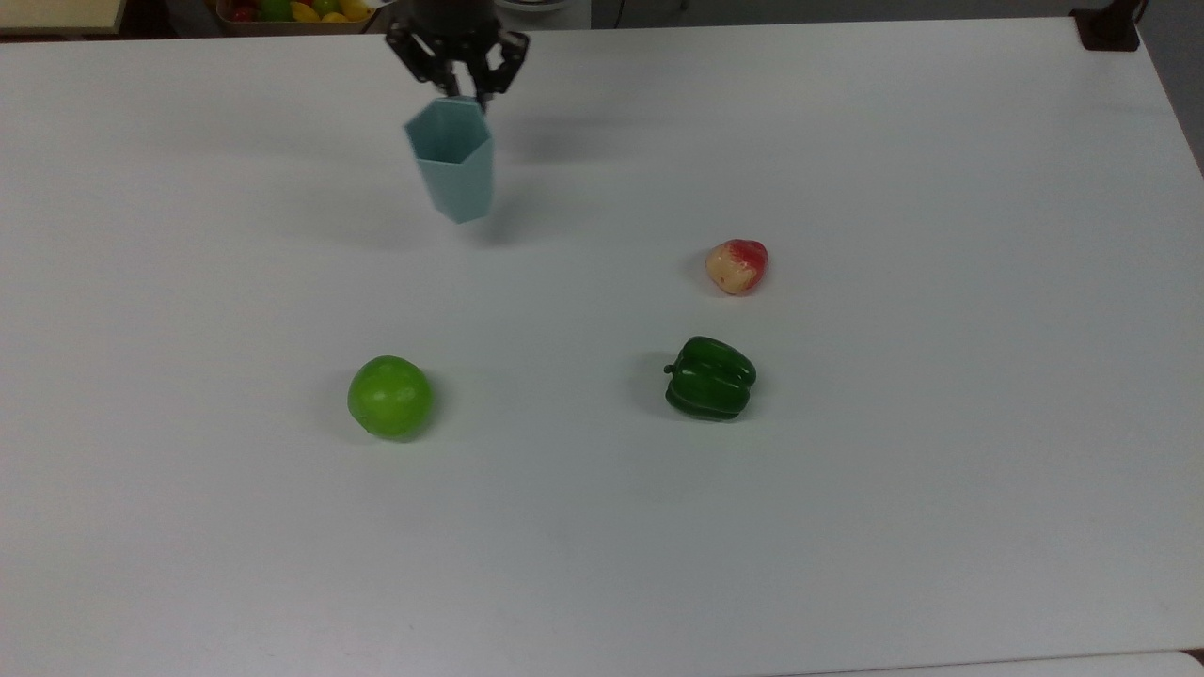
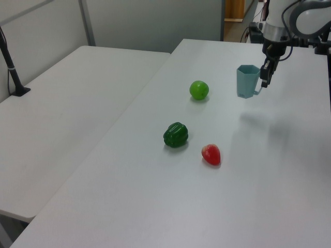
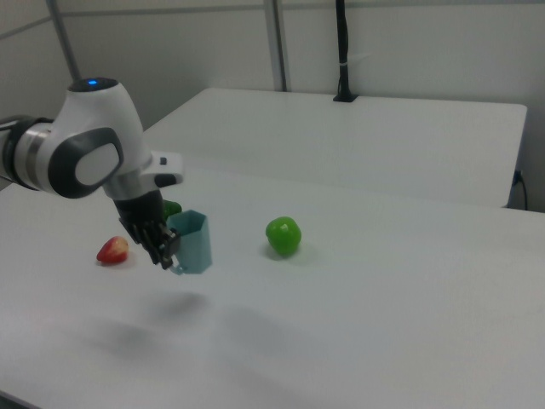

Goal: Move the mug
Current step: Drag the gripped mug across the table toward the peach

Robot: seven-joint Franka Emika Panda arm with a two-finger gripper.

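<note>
The mug is a pale teal-blue faceted cup, hanging clear of the white table with its shadow below it. My gripper is shut on the mug at its far rim and handle side, at the top view's upper left of centre. In the left view the mug hangs at the upper right with the gripper on its right side. In the right view the mug floats above its shadow, the gripper clamped on its left side.
A green apple, a dark green bell pepper and a red-and-yellow fruit lie on the table. A box of fruit sits beyond the far edge. A second white table adjoins on the left view's left.
</note>
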